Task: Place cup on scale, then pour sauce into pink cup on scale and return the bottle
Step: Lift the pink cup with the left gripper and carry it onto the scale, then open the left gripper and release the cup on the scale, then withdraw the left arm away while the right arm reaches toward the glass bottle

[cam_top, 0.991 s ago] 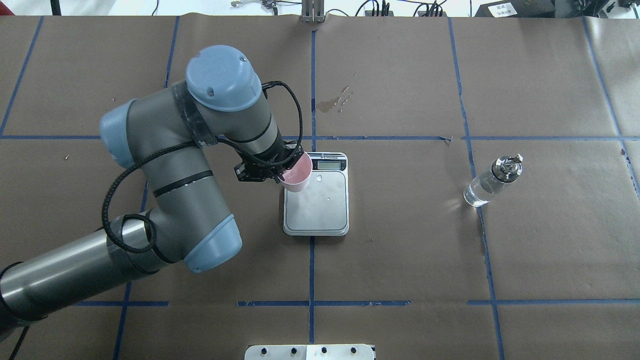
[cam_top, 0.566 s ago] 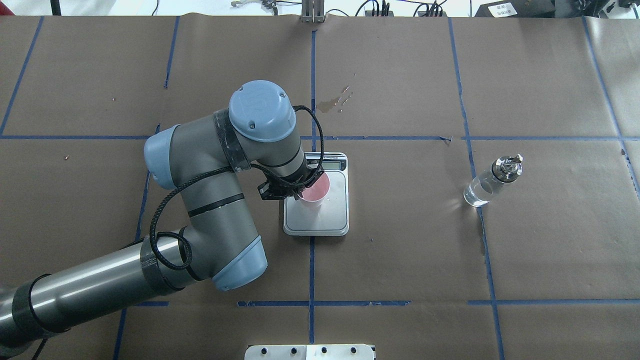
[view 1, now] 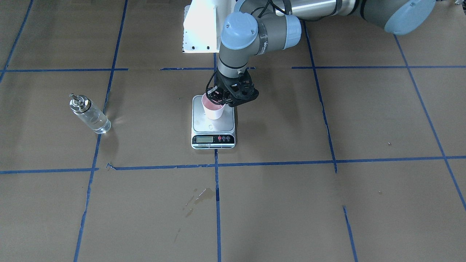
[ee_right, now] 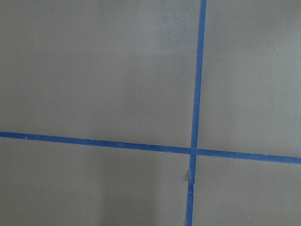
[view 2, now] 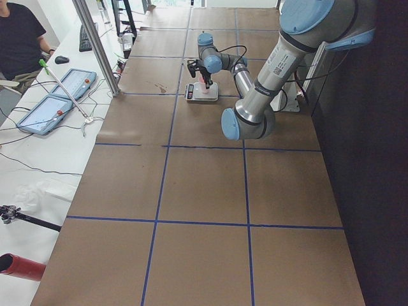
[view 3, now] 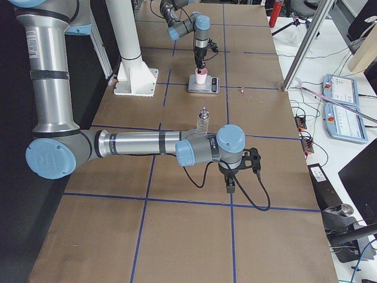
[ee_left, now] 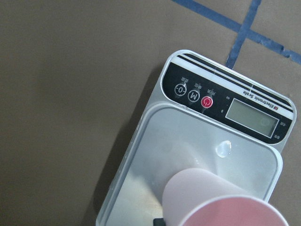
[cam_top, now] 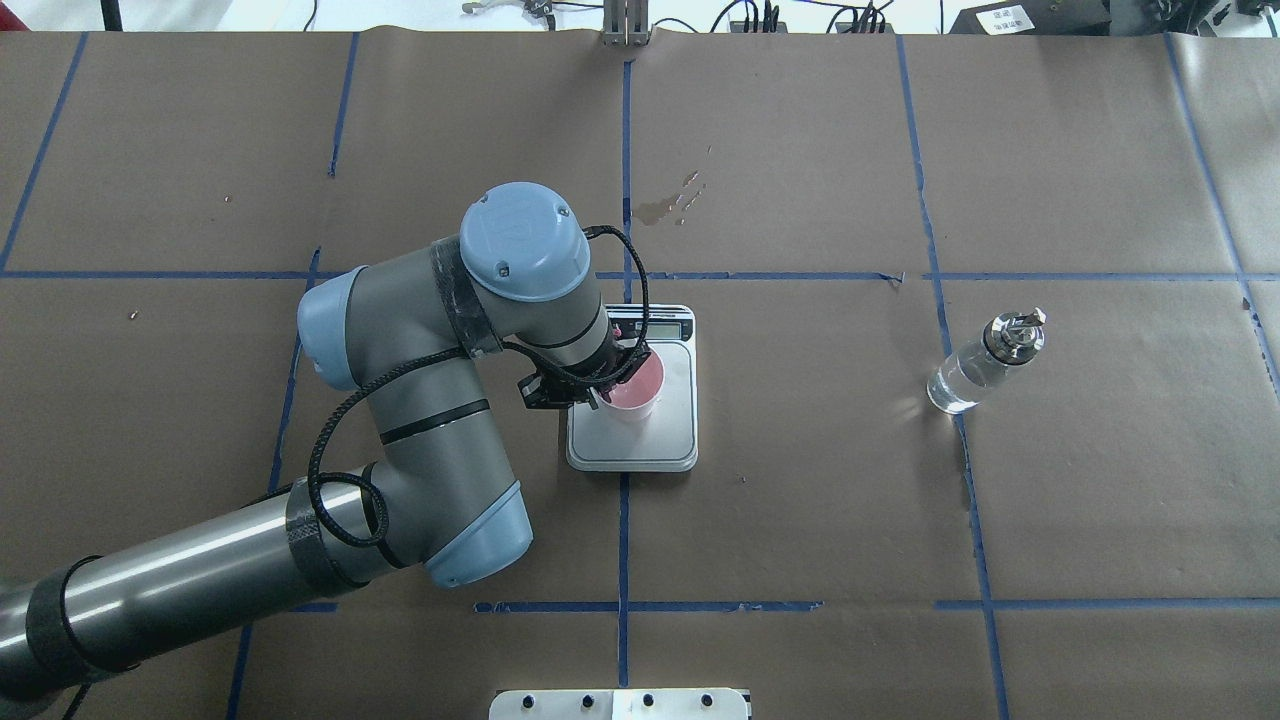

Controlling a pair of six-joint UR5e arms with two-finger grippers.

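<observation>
Brown paper, blue grid, one pink cup.
The table paper [cam_top: 800, 150] is flat brown, crossed by blue tape lines [cam_top: 780, 276] in a wide grid, with a darker stain [cam_top: 657, 210]. The cup [cam_top: 632, 385] is salmon pink inside and pale whitish pink outside. The scale [ee_left: 188, 141] has a silver-grey platform, a white rim and a black front strip with white stripes, a grey display, two black buttons and one red. The bottle [cam_top: 960, 380] is clear with a shiny silver cap. The left arm [cam_top: 420, 330] is grey with pale blue caps and a black cable [cam_top: 312, 465].

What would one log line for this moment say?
step: placing | left gripper: letting go of pale pink paper cup | cup: on silver-grey kitchen scale | clear glass bottle: upright, untouched
</observation>
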